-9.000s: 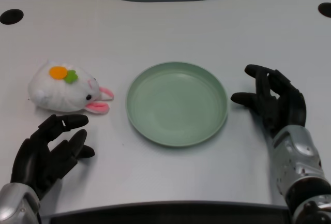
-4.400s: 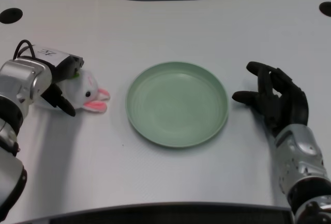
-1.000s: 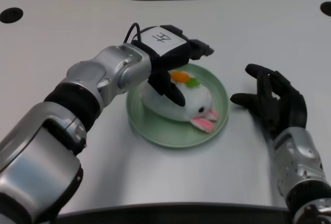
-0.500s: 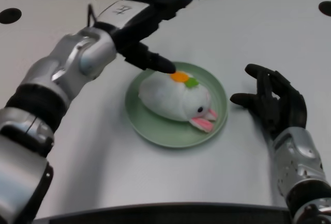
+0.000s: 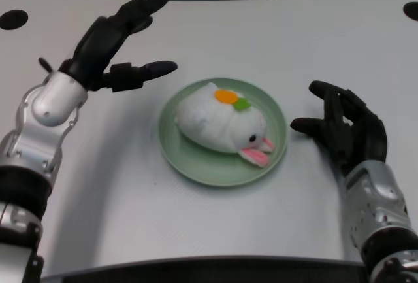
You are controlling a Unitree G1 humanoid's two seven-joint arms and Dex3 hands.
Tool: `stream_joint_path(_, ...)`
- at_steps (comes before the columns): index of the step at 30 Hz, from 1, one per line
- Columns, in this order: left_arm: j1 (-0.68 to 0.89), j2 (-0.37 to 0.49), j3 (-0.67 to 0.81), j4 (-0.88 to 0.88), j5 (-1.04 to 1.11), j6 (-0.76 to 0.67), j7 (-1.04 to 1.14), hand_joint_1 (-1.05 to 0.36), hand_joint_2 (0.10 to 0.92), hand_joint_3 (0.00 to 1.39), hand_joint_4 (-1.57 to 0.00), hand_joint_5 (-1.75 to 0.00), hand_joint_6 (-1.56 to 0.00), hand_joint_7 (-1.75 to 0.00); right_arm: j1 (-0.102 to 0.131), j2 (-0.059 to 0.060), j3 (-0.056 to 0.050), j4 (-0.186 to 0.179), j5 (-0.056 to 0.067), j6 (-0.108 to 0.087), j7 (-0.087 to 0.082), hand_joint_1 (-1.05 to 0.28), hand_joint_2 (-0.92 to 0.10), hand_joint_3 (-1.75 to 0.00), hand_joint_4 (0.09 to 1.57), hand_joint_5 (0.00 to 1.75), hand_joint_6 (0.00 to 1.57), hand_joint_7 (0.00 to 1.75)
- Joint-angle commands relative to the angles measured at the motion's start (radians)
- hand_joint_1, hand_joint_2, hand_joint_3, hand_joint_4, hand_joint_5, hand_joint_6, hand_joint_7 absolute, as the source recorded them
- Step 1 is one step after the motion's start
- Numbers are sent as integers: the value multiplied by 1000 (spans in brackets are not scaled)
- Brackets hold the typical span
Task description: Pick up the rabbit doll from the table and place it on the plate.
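The white rabbit doll (image 5: 222, 123) lies on the green plate (image 5: 184, 153) at the middle of the table, its pink ears pointing to the front right and an orange and green patch on its back. My left hand (image 5: 112, 44) hovers to the left of and behind the plate, its fingers spread wide and nothing in it. It is apart from the doll.
My right hand (image 5: 345, 129) rests on the table just right of the plate. Dark round holes sit in the table's far left corner (image 5: 14, 19) and far right corner (image 5: 410, 12). The table's front edge runs along the bottom of the picture.
My left hand has let go of the doll and drawn back to the left, away from the plate. The doll stays lying on the plate.
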Motion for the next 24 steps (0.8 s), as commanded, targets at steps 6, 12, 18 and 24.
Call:
stream_joint_path(6, 200, -22, 136, -230, -197, 167, -79, -643, 921, 215, -5, -818, -292, -79, 5, 8, 4, -7, 0, 0, -9, -382, -921, -382, 706, 1178, 649, 770)
stream_joint_path(12, 339, -49, 226, -414, -374, 411, -137, -573, 921, 145, -4, -843, -315, -68, 9, 8, 7, -17, 1, 7, -7, -382, -921, -388, 701, 1178, 639, 770)
stream_joint_path(18, 460, -96, 307, -559, -496, 570, -110, -587, 921, 157, 1, -807, -306, -49, 10, 11, 0, -17, 11, 2, 2, -387, -921, -386, 699, 1184, 647, 782)
stream_joint_path(24, 574, -177, 355, -628, -569, 643, -65, -604, 921, 272, -31, -1001, -375, -68, 14, 5, 11, -21, -5, -1, -8, -386, -921, -389, 692, 1174, 636, 779)
